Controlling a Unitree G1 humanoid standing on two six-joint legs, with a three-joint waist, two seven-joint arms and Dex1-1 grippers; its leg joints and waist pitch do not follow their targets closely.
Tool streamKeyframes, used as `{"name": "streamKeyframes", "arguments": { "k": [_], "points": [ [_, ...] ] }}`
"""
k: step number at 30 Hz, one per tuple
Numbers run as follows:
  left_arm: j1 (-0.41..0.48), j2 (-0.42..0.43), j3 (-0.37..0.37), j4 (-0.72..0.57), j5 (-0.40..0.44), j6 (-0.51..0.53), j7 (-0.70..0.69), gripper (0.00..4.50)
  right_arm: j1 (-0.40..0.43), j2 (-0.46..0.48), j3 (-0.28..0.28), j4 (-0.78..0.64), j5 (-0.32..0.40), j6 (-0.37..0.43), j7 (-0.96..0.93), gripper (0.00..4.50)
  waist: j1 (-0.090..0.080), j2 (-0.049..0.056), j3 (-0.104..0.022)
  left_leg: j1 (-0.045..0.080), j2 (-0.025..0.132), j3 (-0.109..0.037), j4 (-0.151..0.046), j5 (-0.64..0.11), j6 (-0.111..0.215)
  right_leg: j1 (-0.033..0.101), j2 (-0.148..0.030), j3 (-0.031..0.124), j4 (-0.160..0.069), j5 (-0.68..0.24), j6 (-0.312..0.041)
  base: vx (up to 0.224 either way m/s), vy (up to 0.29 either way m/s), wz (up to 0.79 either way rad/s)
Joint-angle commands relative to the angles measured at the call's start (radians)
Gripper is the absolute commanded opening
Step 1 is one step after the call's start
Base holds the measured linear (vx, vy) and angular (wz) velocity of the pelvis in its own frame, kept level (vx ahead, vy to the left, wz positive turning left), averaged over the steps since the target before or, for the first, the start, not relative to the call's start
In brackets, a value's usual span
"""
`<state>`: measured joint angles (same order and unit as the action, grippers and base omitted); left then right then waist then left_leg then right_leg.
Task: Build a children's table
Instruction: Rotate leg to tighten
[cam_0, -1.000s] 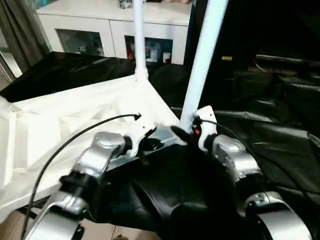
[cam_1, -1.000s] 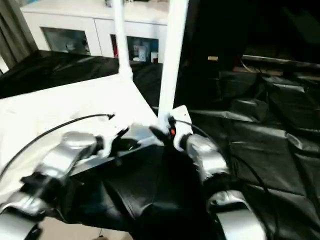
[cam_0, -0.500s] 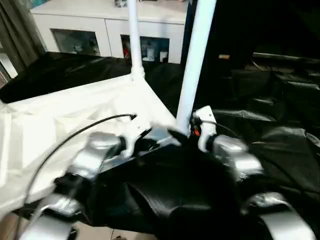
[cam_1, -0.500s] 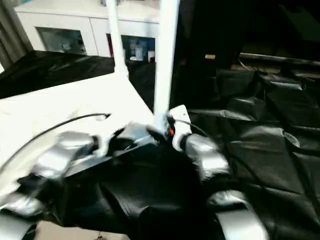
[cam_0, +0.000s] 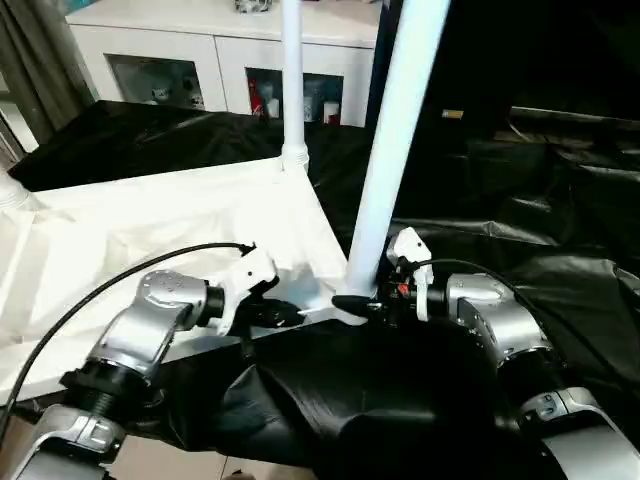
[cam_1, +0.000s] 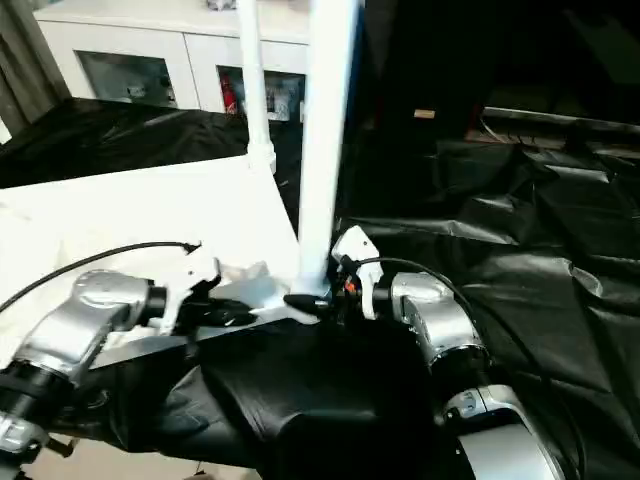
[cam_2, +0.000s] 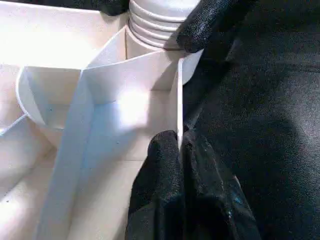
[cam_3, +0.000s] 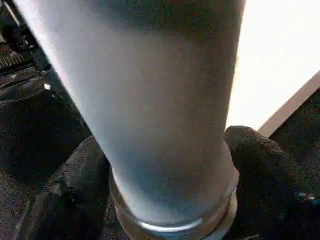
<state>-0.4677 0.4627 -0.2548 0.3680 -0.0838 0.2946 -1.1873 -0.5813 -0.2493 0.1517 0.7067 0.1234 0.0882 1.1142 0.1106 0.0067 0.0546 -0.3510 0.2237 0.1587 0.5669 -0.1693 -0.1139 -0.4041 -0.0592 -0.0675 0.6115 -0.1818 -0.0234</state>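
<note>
White plastic tabletop (cam_0: 150, 225) lies upside down on the black-draped counter (cam_0: 560, 230), ribs showing. Left hand (cam_0: 290, 315) pinched shut on the tabletop's near rim, just left of the corner socket. Far leg (cam_0: 292, 80) stands upright in the back corner. Near leg (cam_0: 395, 140) stands upright in the near corner socket; right hand (cam_0: 350, 302) clasps its base, fingers (cam_3: 75, 195) on both sides, touching. White cabinet (cam_0: 220, 60) behind the counter.

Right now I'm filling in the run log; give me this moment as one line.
step: fitting near leg | left hand: shut on tabletop rim | right hand: around leg base | far leg: upright
</note>
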Motion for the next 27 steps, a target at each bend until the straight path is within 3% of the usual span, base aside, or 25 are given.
{"name": "streamKeyframes", "arguments": {
  "k": [1,2,8,9,14,15,16,19,21,23,24,25,27],
  "points": [
    [-0.005,-0.004,0.000,-0.041,-0.031,-0.016,-0.033,0.00,0.000,-0.005,0.021,0.007,-0.018,0.008,0.003,3.29,0.001,-0.001,-0.067,-0.002,0.003,0.013,-0.054,-0.190,0.040,0.056,-0.066,0.042,-0.071,-0.218,-0.194,0.000,0.000,0.00],
    [-0.006,-0.007,0.002,-0.040,-0.029,-0.016,-0.029,0.00,0.001,-0.002,0.021,0.008,-0.017,0.007,0.003,3.01,0.002,0.001,-0.067,-0.001,0.002,0.013,-0.055,-0.189,0.039,0.056,-0.066,0.042,-0.071,-0.217,-0.194,0.000,0.000,0.00],
    [-0.031,-0.055,0.020,-0.004,-0.011,-0.022,0.074,0.00,0.013,0.031,-0.007,0.022,-0.022,0.015,-0.103,2.81,0.000,-0.001,-0.066,-0.001,0.001,0.012,-0.056,-0.195,0.028,0.056,-0.066,0.042,-0.074,-0.234,-0.188,0.000,0.000,0.00],
    [-0.043,-0.070,0.024,0.015,0.004,-0.019,0.116,0.00,0.010,0.044,-0.016,0.038,-0.029,0.013,-0.153,2.80,-0.002,0.006,-0.066,-0.001,0.000,0.012,-0.056,-0.200,0.024,0.054,-0.064,0.042,-0.076,-0.241,-0.185,0.000,0.000,0.00],
    [-0.129,-0.187,0.046,0.145,0.060,-0.002,0.352,0.00,-0.032,0.145,-0.098,0.167,-0.034,0.021,-0.493,2.79,-0.004,0.003,-0.064,0.005,-0.004,0.011,-0.057,-0.228,-0.001,0.050,-0.068,0.043,-0.085,-0.323,-0.158,0.000,0.000,0.00],
    [-0.146,-0.209,0.049,0.169,0.068,-0.004,0.390,0.00,-0.039,0.163,-0.109,0.183,-0.028,0.023,-0.532,2.79,-0.003,0.001,-0.065,0.008,-0.004,0.012,-0.056,-0.228,-0.002,0.048,-0.067,0.044,-0.086,-0.321,-0.157,0.000,0.000,0.00],
    [-0.188,-0.265,0.058,0.224,0.067,-0.001,0.454,0.00,-0.060,0.208,-0.126,0.221,-0.022,0.020,-0.621,2.79,0.001,0.005,-0.067,0.012,-0.004,0.013,-0.054,-0.219,-0.008,0.045,-0.067,0.046,-0.085,-0.299,-0.162,0.000,0.000,0.00],
    [-0.211,-0.301,0.054,0.253,0.068,-0.008,0.481,0.00,-0.076,0.242,-0.123,0.240,-0.027,0.012,-0.660,2.78,0.001,0.003,-0.068,0.001,-0.005,0.011,-0.055,-0.212,0.004,0.054,-0.067,0.044,-0.078,-0.244,-0.169,0.000,0.000,0.00],
    [-0.220,-0.325,0.048,0.261,0.067,-0.016,0.480,0.00,-0.090,0.272,-0.129,0.247,-0.019,-0.003,-0.662,2.78,0.003,0.012,-0.072,0.000,-0.006,0.010,-0.053,-0.203,0.012,0.054,-0.068,0.044,-0.077,-0.236,-0.166,0.000,0.000,0.00],
    [-0.223,-0.330,0.046,0.266,0.065,-0.025,0.465,0.00,-0.097,0.288,-0.137,0.245,0.000,-0.005,-0.616,3.34,0.002,0.009,-0.071,-0.002,-0.005,0.011,-0.054,-0.201,0.017,0.056,-0.066,0.043,-0.076,-0.206,-0.174,0.000,0.000,0.00],
    [-0.223,-0.329,0.044,0.266,0.064,-0.030,0.456,0.00,-0.098,0.291,-0.140,0.238,0.010,0.002,-0.589,3.48,0.002,0.009,-0.071,-0.002,-0.005,0.011,-0.054,-0.205,0.019,0.056,-0.066,0.043,-0.076,-0.210,-0.175,0.000,0.000,0.00],
    [-0.218,-0.324,0.041,0.259,0.060,-0.032,0.437,0.00,-0.095,0.290,-0.135,0.224,0.016,0.008,-0.555,3.54,0.002,0.017,-0.071,-0.001,-0.005,0.010,-0.054,-0.216,0.021,0.056,-0.067,0.043,-0.077,-0.221,-0.175,0.000,0.000,0.00],
    [-0.207,-0.313,0.039,0.250,0.056,-0.043,0.401,0.00,-0.083,0.277,-0.113,0.196,0.010,0.017,-0.498,3.85,0.000,0.014,-0.071,-0.003,-0.006,0.010,-0.054,-0.216,0.026,0.059,-0.066,0.042,-0.079,-0.225,-0.173,0.000,0.000,0.00]
  ]
}}
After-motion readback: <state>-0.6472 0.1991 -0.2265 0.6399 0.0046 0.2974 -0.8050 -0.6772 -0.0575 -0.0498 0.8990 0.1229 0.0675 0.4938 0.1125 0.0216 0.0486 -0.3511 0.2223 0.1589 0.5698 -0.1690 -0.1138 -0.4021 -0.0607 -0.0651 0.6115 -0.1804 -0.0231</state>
